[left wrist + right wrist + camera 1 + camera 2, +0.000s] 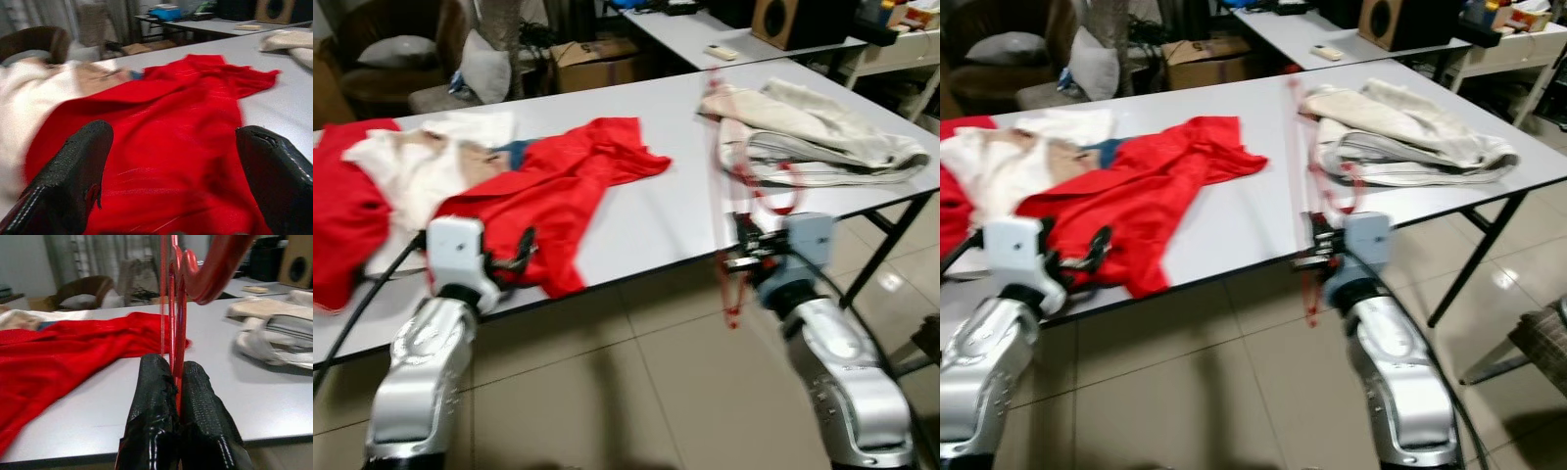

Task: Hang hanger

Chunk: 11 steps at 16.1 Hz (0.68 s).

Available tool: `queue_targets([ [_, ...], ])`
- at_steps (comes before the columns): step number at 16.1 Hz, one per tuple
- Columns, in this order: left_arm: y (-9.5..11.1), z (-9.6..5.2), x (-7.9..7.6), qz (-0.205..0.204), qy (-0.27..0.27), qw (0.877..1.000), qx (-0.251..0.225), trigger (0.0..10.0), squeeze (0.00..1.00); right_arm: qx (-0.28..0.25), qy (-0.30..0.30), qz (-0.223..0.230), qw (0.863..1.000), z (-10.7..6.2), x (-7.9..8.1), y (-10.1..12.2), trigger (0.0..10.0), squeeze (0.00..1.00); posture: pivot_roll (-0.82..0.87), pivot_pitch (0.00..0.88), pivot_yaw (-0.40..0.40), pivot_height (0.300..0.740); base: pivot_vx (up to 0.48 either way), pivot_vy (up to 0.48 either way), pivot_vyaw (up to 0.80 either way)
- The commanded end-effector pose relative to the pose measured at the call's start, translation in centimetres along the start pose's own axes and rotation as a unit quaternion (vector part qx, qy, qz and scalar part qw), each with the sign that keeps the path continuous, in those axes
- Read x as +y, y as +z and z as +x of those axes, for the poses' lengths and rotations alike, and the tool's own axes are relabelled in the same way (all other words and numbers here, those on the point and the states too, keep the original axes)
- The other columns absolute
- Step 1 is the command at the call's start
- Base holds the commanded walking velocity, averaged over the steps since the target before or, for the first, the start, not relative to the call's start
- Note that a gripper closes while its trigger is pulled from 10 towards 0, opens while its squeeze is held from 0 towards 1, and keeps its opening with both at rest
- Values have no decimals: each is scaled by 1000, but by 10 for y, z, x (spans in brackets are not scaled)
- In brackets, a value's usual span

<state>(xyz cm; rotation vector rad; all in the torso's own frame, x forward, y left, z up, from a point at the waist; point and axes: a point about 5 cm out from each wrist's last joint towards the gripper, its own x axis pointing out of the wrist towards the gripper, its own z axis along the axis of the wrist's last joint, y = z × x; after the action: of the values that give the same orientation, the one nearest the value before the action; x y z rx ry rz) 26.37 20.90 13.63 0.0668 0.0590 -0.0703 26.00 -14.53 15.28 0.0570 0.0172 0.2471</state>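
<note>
The red hanger (177,308) stands upright at the near edge of the grey table (656,215), pinched between the pressed-together fingers of the right gripper (177,382). At 1 o'clock from it lies a cream garment (822,137). At 9 o'clock, a red garment (558,186) is spread flat; the left gripper (171,166) hovers over it, fingers spread wide.
</note>
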Motion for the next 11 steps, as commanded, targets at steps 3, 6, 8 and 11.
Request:
queue_targets([
  [3, 6, 8, 0, 5, 7, 1000, -17, 10000, 0, 4, -14, -1, 1000, 4, -4, 1, 10000, 0, -62, 0, 67, 740, 0, 331, 0],
  [6, 10, 10, 7, 5, 54, 998, -39, 10000, 0, 6, -5, -3, 1000, 5, -6, 2, 10000, 0, -65, 0, 77, 740, 0, -115, 0],
  [8, 9, 15, 4, 16, 54, 998, -34, 10000, 0, 7, -11, 0, 1000, 6, -9, 2, 10000, 0, -63, 0, 79, 740, 0, -480, 0],
  [11, 1, 24, 11, 10, 71, 997, -7, 10000, 0, 19, 0, -8, 1000, 8, -5, 1, 10000, 0, -72, 0, 79, 740, 0, 0, 0],
])
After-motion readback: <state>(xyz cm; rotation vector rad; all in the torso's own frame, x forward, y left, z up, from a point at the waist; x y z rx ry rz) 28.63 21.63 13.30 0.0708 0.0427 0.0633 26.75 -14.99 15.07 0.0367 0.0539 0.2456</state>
